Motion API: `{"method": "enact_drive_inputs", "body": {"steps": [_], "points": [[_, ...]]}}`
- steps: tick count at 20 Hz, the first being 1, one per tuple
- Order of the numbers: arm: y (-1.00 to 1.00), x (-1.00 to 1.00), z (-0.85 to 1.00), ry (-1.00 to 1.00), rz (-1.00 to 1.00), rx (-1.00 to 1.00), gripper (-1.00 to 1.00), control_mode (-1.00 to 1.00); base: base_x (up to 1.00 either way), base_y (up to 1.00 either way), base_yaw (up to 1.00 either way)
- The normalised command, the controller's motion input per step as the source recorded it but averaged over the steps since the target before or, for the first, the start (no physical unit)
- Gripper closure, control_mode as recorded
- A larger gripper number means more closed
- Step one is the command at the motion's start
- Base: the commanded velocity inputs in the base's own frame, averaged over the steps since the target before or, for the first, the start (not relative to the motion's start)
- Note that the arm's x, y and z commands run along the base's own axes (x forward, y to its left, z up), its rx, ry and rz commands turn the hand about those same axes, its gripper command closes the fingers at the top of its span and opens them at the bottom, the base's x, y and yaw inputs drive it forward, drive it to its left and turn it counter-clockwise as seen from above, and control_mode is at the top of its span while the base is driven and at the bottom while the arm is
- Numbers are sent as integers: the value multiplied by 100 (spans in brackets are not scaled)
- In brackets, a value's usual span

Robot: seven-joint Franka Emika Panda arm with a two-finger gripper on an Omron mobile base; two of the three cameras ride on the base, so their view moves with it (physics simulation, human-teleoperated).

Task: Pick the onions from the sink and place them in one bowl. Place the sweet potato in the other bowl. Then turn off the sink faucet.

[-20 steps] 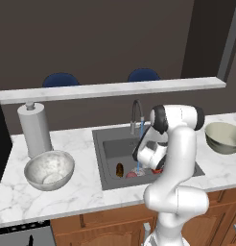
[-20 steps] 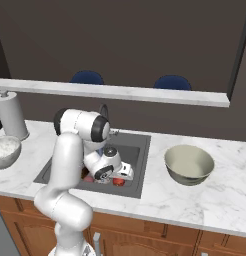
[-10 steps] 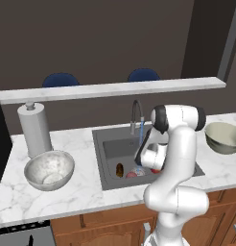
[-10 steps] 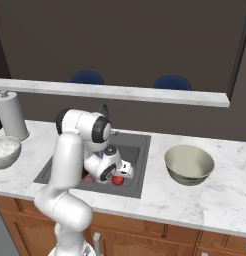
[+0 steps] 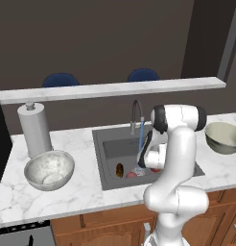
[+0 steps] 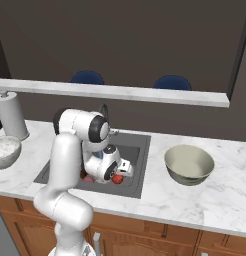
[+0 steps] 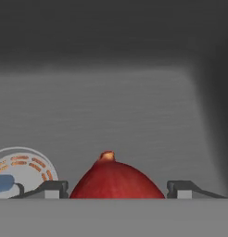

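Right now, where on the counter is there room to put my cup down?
There is bare marble between the sink and the olive bowl, more in front of that bowl, and more between the grey bowl and the sink. The sink is crowded: the arm reaches in, the gripper straddles an onion, and the sweet potato lies there.

Red onion (image 7: 117, 180) between the jaws, drain (image 7: 24, 170) beside.

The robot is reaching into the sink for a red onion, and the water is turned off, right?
Not quite. The water is on: the left base view shows a blue stream running from the sink faucet into the sink. The rest holds: in the hand view the red onion sits between the tips of the end effector.
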Motion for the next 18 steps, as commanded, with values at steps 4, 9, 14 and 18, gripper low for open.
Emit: {"method": "enact_drive_inputs", "body": {"steps": [4,9,14,18], "points": [[0,0,39,0,0,0,100,-100,0,0,0],[0,0,47,0,0,0,100,-100,0,0,0],[0,0,45,0,0,0,100,-100,0,0,0],[-1,0,52,0,0,0,100,-100,0,0,0]]}}
